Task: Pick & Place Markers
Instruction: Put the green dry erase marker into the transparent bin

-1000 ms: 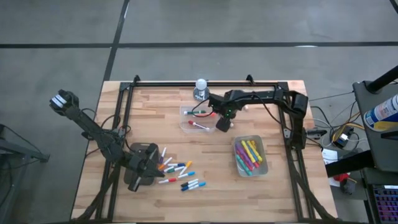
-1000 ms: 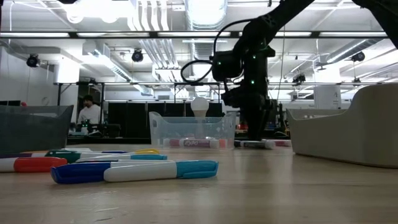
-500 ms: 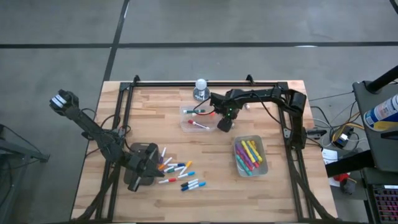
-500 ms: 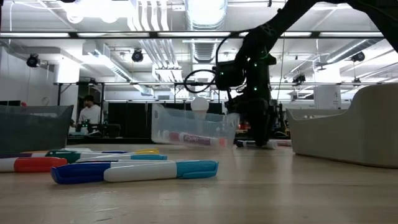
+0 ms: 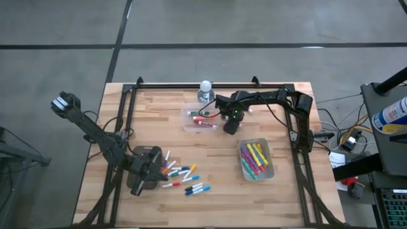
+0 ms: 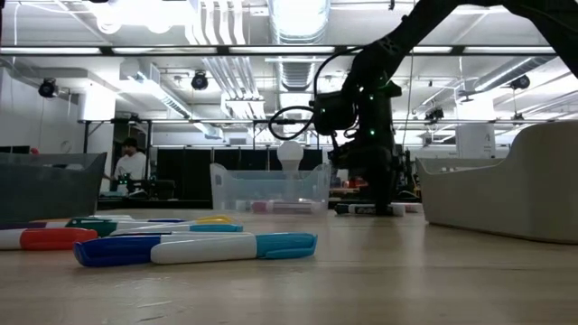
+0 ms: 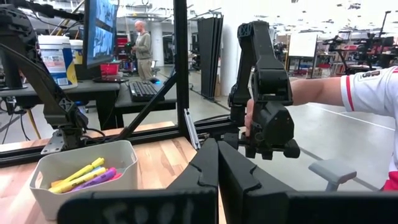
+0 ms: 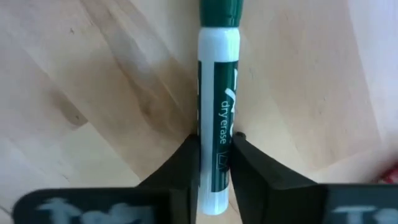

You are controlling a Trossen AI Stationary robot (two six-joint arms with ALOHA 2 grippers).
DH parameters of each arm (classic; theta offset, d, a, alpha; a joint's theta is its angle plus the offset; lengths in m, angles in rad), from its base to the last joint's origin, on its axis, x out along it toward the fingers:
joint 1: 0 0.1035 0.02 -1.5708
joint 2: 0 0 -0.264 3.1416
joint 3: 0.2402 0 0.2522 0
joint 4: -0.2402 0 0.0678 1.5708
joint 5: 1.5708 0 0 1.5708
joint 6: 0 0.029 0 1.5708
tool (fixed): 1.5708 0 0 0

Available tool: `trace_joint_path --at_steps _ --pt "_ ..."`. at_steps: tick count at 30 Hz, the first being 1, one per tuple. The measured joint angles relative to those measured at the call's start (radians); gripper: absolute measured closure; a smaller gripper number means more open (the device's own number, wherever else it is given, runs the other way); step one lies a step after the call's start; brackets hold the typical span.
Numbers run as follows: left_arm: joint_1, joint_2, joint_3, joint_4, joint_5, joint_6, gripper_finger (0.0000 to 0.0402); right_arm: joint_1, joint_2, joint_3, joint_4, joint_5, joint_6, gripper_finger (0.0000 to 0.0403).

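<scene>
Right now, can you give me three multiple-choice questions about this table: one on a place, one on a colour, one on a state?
1. Where is the right gripper?
A. beside the clear tub near the table's far edge
B. over the loose markers
C. off the table

2. What colour is the cap of the marker between its fingers?
A. red
B. green
C. yellow

3. How is the left gripper?
A. wide open
B. shut on a marker
C. shut, empty

Answers: 1 A, the high view shows it next to that tub. 2 B, the right wrist view shows a green cap on a white body. 3 C, its fingers meet with nothing between them.
</scene>
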Motion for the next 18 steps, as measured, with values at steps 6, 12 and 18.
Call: trace_joint_path --at_steps 6,12,18 --pt "0.0 0.0 0.0 0.0 0.0 0.0 0.0401 0.0 0.0 0.0 -0.03 -0.005 0.0 0.0352" --pt "0.0 0.0 0.0 0.0 0.0 0.0 0.0401 0.001 -0.027 0.023 -0.102 0.069 0.004 0.0352" --pt "0.0 0.0 0.0 0.001 0.0 0.006 0.0401 0.004 -0.107 0.082 -0.102 0.174 0.027 0.0352"
